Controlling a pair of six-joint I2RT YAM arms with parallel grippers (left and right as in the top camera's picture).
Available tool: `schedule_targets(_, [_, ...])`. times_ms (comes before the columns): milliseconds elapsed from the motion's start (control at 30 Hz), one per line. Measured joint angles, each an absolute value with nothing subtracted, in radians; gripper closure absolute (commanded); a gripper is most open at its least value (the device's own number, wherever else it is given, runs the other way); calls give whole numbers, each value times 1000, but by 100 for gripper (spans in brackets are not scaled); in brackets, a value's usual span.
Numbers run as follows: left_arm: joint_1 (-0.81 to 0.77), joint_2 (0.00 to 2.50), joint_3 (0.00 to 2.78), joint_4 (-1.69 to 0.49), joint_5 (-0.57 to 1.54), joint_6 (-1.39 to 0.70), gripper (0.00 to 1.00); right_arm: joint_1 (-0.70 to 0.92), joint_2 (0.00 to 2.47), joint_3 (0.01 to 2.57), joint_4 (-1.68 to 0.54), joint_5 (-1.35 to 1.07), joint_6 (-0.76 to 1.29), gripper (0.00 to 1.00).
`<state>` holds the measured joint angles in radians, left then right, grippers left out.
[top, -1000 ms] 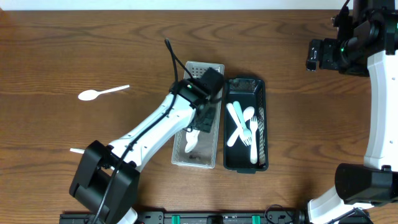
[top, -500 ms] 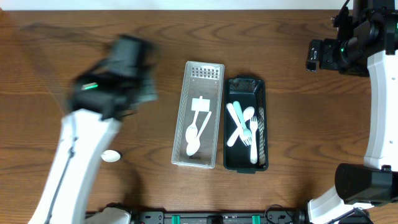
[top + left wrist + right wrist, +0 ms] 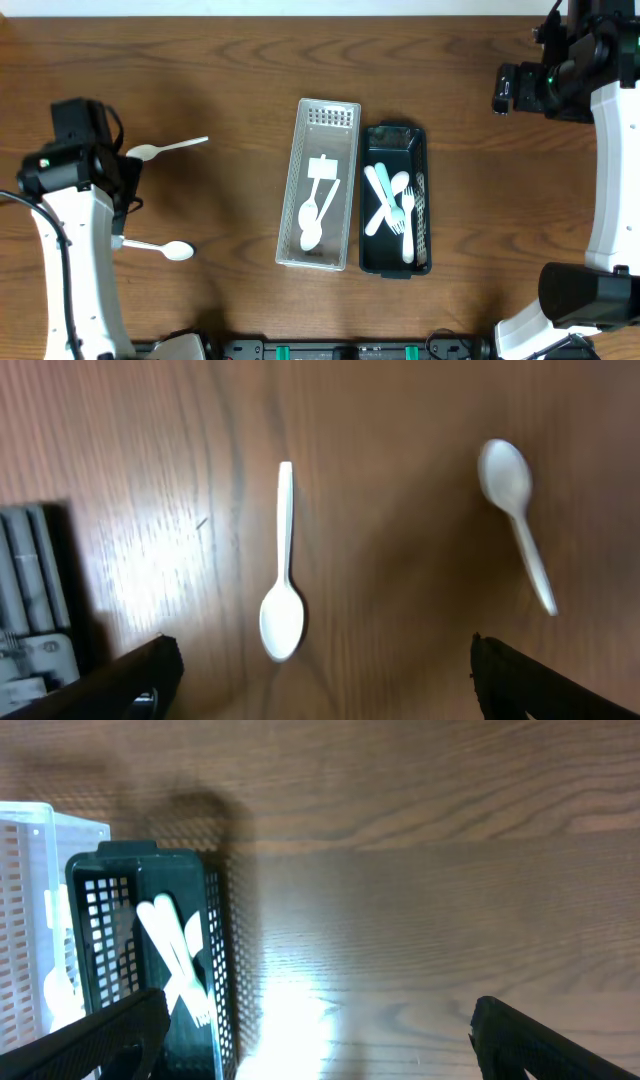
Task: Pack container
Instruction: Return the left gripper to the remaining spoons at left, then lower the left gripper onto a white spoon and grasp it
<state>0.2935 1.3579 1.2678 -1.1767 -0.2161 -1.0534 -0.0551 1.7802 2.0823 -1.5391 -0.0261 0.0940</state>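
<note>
Bright glare on wood; wrist views soft.

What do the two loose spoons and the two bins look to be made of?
Upper spoon and lower spoon: probably white plastic; thin, uniform, faintly glossy. Clear bin: translucent plastic, pale, with moulded holes at one end. Black bin: likely matte black plastic, with grid-perforated walls.

A black mesh plastic basket (image 3: 393, 134) is set touching the right side of the clear oblong plastic tray (image 3: 330, 116) (utensils are held in both). A white plastic spoon (image 3: 167, 148) and a second white plastic spoon (image 3: 158, 246) are laid well to the tray's left.
</note>
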Motion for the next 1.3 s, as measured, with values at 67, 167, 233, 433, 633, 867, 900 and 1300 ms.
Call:
schedule_targets(67, [331, 1361, 1175, -1097, -187, -1068, 4, -55, 1780, 2082, -1541, -26, 94, 1])
schedule_targets(167, [373, 1368, 1052, -1002, -144, -1078, 0, -55, 1780, 2082, -1542, -26, 94, 1])
schedule_targets(233, [388, 1375, 986, -955, -126, -1082, 1, -55, 1780, 2082, -1544, -26, 94, 1])
schedule_targets(433, [398, 1421, 850, -840, -100, -1082, 2, -55, 1780, 2082, -1549, -26, 94, 1])
schedule_targets(633, [398, 1505, 828, -774, -91, -1081, 2, -55, 1780, 2082, -1564, -26, 94, 1])
schedule_targets(867, [398, 1624, 828, -715, -84, -1076, 2, -55, 1780, 2082, -1567, -26, 89, 1])
schedule_targets(900, [398, 1634, 830, -706, -81, -1071, 2, -55, 1780, 2082, -1567, -26, 89, 1])
schedule_targets(1300, [398, 1678, 862, -627, -70, -990, 2, -55, 1780, 2082, -1566, -26, 86, 1])
